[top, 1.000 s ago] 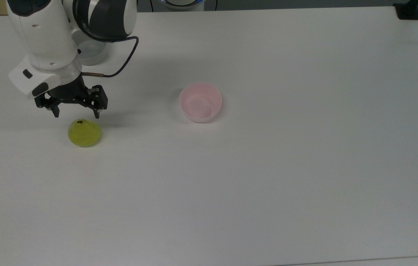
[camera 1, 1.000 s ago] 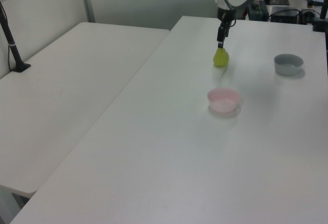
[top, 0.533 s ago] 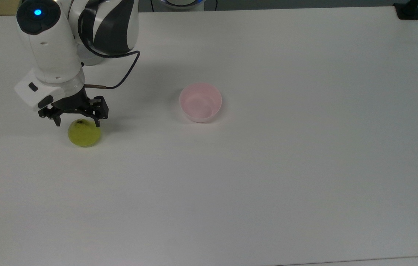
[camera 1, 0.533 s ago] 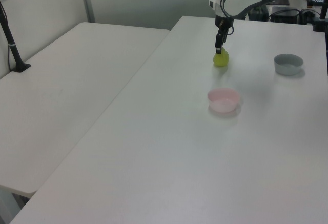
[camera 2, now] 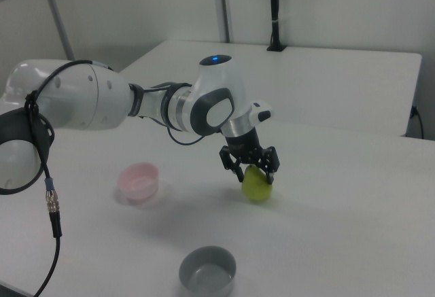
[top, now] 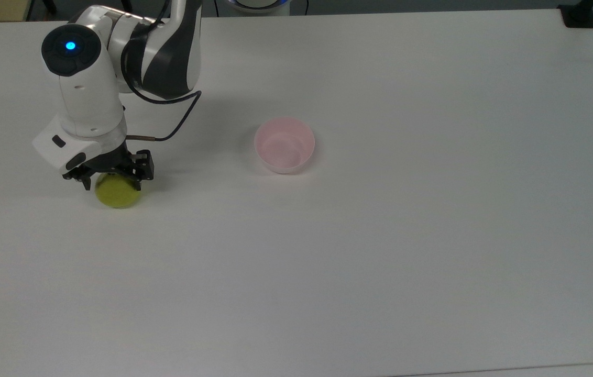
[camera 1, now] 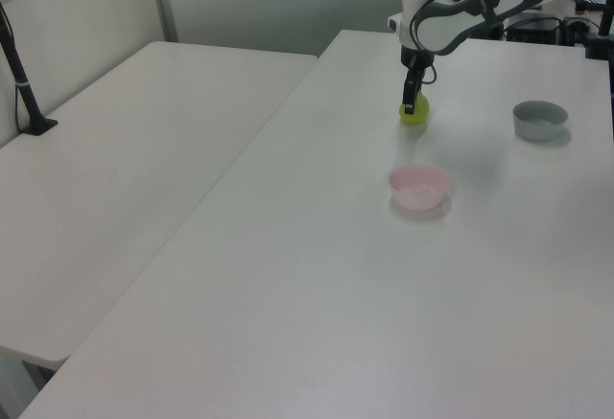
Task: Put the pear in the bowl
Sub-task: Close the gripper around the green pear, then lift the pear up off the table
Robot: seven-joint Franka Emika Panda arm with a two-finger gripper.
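Moved: your gripper (top: pixel 113 180) has dropped from above the pear (top: pixel 117 193) onto it.
Jaws: spread, straddling the pear, not clenched.
Left: grasp, lift, carry to the pink bowl (top: pixel 284 144).

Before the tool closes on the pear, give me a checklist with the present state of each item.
1. Tool over the pear, fingers straddling its top: ok.
2. Fingers open, not yet clamped: ok.
3. Pear resting on the table, not lifted: ok.
4. Pink bowl upright and nothing inside: ok.
5. Table between pear and pink bowl bare in the top view: ok.
6. Grey bowl well apart from pear and pink bowl: ok.
7. Fingers low enough for a firm hold: cannot tell.
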